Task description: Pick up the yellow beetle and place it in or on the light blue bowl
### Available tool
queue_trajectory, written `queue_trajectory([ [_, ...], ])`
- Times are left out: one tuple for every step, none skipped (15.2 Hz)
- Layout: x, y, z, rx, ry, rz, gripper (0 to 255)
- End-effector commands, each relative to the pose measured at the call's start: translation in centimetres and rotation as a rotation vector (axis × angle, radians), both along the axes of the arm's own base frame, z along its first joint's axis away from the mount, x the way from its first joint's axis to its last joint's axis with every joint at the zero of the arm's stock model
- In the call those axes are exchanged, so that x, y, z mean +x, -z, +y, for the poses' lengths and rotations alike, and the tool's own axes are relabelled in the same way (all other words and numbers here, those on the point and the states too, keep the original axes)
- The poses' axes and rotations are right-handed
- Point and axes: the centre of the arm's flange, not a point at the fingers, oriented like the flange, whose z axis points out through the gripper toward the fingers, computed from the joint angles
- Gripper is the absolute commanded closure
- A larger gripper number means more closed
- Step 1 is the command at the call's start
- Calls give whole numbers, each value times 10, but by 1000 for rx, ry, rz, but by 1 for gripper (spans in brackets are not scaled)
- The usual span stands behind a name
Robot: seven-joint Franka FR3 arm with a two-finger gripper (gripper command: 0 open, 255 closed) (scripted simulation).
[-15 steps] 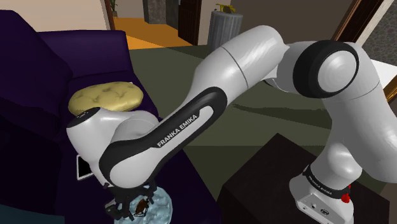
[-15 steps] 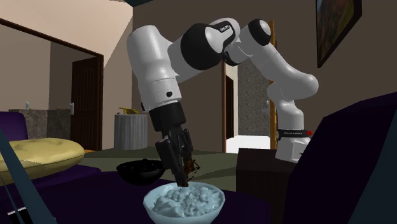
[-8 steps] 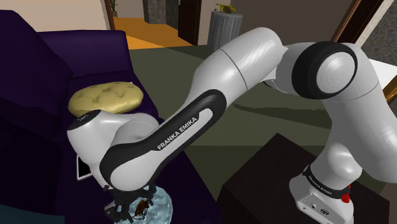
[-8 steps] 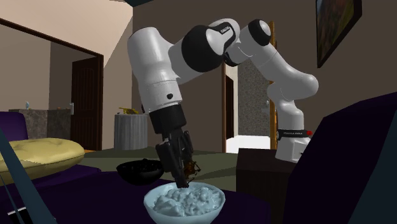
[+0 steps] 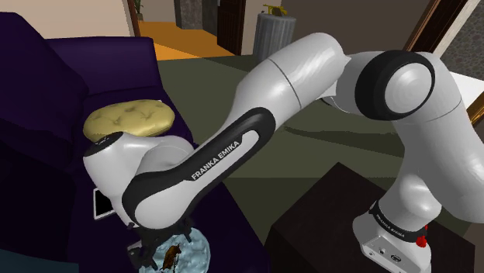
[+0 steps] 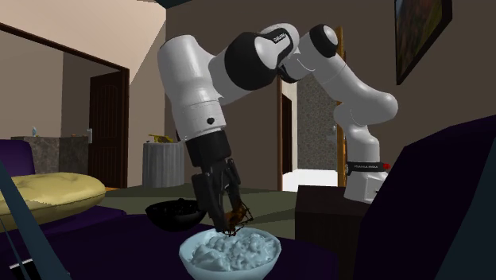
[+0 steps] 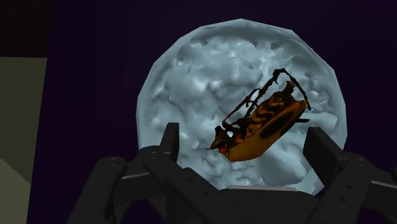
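Opened since half a second ago: my black two-finger hand [image 7: 243,132], fingers now apart, clamped on nothing.

Item 1: orange-yellow beetle with dark stripes and thin black legs [image 7: 264,124], tilted, loose between my fingers, over the bowl's hollow. Whether it touches the bowl I cannot tell.

Item 2: light blue round bowl with a crumpled pale inside [image 7: 191,83], bottom centre of the second exterior view [image 6: 230,258], on the dark purple sofa seat [image 7: 95,38].

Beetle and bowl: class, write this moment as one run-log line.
bowl: light blue, on dark purple sofa | tool: open, above bowl | beetle: orange-brown, unclasped, over bowl | phase: release
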Motion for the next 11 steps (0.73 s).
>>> queue_trajectory([
  [5,-18,3,0,0,0,0],
  [9,-31,4,0,0,0,0],
  [12,-41,5,0,0,0,0],
  [12,-41,5,0,0,0,0],
  [12,-41,5,0,0,0,0],
  [12,-41,5,0,0,0,0],
  [12,-41,5,0,0,0,0],
  [12,-41,5,0,0,0,0],
  [12,-41,5,0,0,0,0],
  [12,-41,5,0,0,0,0],
  [12,-41,5,0,0,0,0],
])
